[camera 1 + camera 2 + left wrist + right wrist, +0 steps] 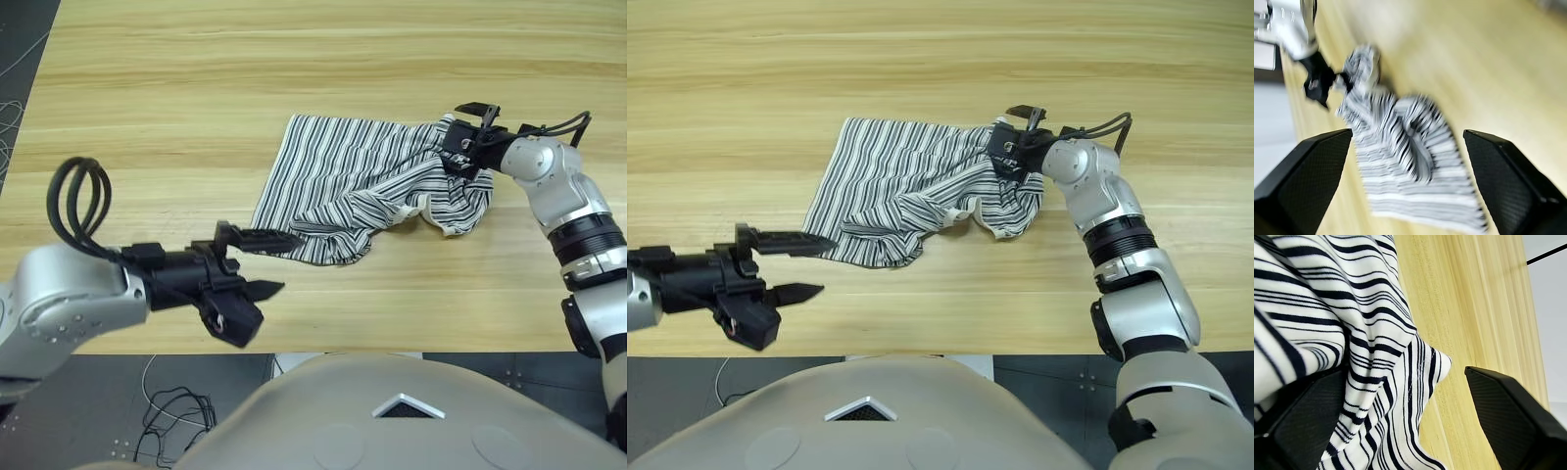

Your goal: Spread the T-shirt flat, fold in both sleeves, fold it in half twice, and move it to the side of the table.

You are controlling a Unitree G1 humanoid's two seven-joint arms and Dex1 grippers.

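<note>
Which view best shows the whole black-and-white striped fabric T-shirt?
The left eye view: the black-and-white striped fabric T-shirt lies fully in frame, crumpled on the wooden table. The right eye view matches. The left wrist view sees it slantwise; the right wrist view sits close, outline cut off.

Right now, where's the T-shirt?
Left eye view: striped T-shirt crumpled on the table, centre-right; right hand at its far right edge, left hand off its near-left corner.

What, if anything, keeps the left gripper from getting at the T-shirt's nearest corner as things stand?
Likely yes: nothing seems to. The left gripper is open with its upper finger still well above the T-shirt's near-left corner. The right gripper sits at the shirt's opposite side.
</note>
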